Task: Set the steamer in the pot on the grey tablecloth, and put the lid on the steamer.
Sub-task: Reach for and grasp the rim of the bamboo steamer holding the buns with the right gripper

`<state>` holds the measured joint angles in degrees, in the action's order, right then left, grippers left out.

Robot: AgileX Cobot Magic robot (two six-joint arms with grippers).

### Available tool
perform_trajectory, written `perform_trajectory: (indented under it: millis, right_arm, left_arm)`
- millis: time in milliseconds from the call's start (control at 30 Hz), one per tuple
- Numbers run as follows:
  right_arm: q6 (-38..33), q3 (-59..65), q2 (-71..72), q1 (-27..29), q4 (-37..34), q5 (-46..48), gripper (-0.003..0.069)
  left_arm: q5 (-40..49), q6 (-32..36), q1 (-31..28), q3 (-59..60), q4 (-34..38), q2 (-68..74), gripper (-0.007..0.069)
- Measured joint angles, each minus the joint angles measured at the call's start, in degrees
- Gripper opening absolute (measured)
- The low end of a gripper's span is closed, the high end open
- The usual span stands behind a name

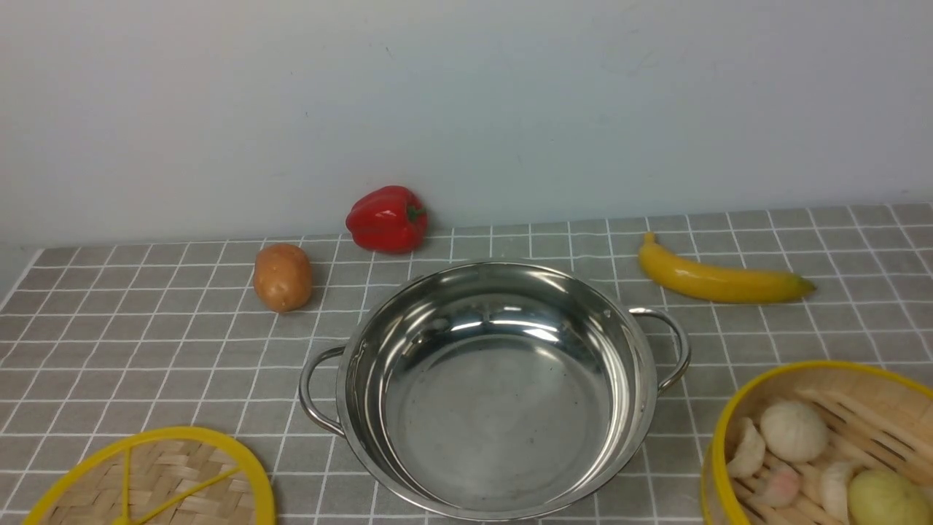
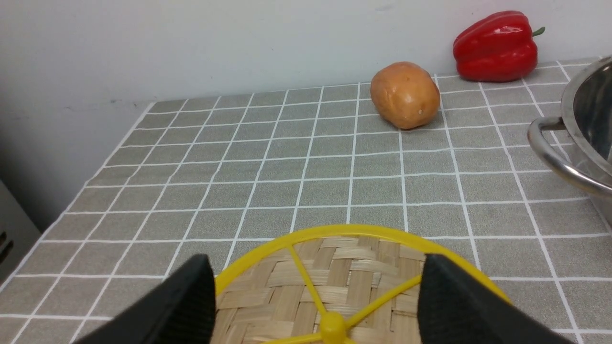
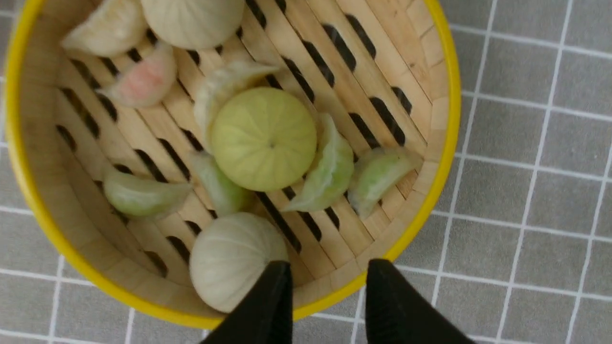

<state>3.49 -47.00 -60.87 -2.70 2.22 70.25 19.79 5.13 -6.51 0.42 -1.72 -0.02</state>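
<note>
Left wrist: my left gripper (image 2: 315, 265) spread over lid (image 2: 349, 291).
Right wrist: my right gripper (image 3: 330, 272) above steamer (image 3: 432, 119) wall.
Front only: banana (image 1: 718, 281).

The grey tablecloth (image 1: 146, 350) carries a white grid. The steamer (image 1: 824, 383) and lid (image 1: 160, 481) are tan bamboo, yellow-rimmed. The pot (image 1: 496, 408) is silver.

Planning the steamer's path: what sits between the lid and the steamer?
The empty pot sits between lid and steamer, shown in the front view.

Left pincer (image 2: 315, 260), right pincer (image 3: 329, 265): black, tapered.
</note>
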Motion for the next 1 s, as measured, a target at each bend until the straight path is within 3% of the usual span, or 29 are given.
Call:
perform_trajectory:
  millis: [333,533,700,1000]
  right_arm:
    - [-0.3,-0.1,-6.5,6.1,0.8,-1.5,0.0243]
    - [-7.3,-0.4,-8.1,5.5,-5.8,-2.5,0.0243]
    - [-21.8,-2.1,-8.1,-4.2,-14.2,-2.0,0.0243]
    - [-19.0,-3.0,-12.6,-21.6,-10.8,-3.6,0.0243]
  left_arm:
    - [0.0,0.0,0.0,0.0,0.0,0.0,0.0526]
    - [0.0,0.0,0.0,0.0,0.0,0.0,0.0526]
    - [0.0,0.0,0.0,0.0,0.0,0.0,0.0526]
    - [0.0,0.0,0.0,0.0,0.0,0.0,0.0526]
